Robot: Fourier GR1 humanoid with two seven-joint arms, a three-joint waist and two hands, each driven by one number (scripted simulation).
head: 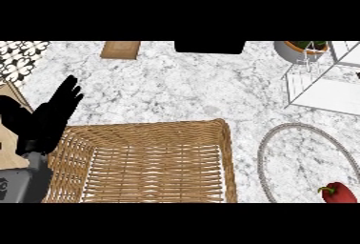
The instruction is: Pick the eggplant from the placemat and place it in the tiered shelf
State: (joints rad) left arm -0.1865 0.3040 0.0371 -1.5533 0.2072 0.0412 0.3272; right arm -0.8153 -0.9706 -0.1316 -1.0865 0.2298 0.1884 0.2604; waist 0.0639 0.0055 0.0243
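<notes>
Left hand point(49, 119) stands at the view's left edge, fingers straight and pointing up, holding nothing; it is resting, well away from the work. The right hand does not show.

The basket point(226, 157) fills the lower middle and lies between that hand and the mat point(261, 159), so I judge the right hand better suited to the pick. The mat sits at lower right, and the shelf point(320, 93) is just beyond it at upper right, a short carry. A pot point(299, 51) stands beside the shelf's far corner, and a board point(120, 49) lies at the far edge.

No eggplant shows. On the mat's near side lies one vegetable point(339, 193), red with a green stem, more like a pepper. The pick has not yet begun.
</notes>
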